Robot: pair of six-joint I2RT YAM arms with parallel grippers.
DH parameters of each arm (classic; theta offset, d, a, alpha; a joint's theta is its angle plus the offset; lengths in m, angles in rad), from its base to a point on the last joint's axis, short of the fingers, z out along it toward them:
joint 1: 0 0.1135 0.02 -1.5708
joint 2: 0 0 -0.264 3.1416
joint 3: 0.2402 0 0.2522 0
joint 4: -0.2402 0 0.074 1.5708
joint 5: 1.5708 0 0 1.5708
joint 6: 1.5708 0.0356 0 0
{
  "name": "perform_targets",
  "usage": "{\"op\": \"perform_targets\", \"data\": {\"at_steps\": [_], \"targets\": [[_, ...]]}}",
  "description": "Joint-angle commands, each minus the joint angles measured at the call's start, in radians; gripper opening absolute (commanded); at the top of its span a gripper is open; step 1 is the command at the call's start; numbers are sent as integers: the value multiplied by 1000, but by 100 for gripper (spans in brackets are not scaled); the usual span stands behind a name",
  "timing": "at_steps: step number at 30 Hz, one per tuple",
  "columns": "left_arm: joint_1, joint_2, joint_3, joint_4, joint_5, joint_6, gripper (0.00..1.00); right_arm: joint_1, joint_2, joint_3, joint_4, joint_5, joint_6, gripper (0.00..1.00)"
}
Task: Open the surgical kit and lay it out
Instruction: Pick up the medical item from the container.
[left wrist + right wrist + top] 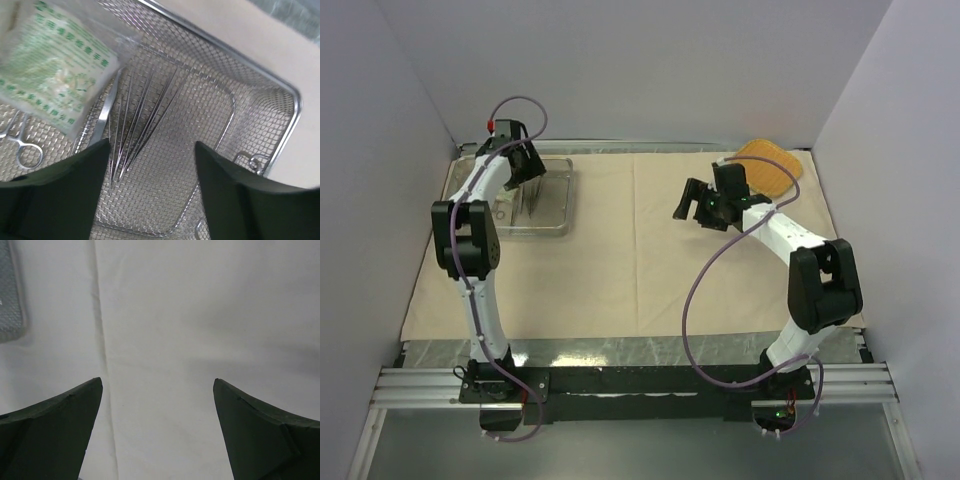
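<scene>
The beige wrapping cloth lies spread flat over the table. On its far left stands the steel wire-mesh tray. My left gripper hangs over the tray, pointing down into it. In the left wrist view the left gripper is open above the tray's mesh floor. Thin tweezers lie just by its left finger. A green-white packet and ring-handled forceps lie further left. My right gripper is open over bare cloth, nothing between its fingers.
An orange woven pad lies at the cloth's far right corner, behind the right arm. A grey textured edge shows at the left of the right wrist view. White walls enclose the table on three sides.
</scene>
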Motion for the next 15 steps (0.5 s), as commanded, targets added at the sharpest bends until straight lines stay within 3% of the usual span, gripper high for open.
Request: {"op": "perform_targets", "data": {"at_steps": [1, 5, 15], "targets": [[-2, 47, 87, -37, 72, 47, 65, -2, -63, -38, 36, -5, -3, 100], [-4, 88, 124, -31, 67, 73, 47, -2, -66, -53, 32, -15, -6, 100], [-25, 171, 177, -26, 29, 165, 38, -2, -60, -70, 19, -31, -13, 100]]}}
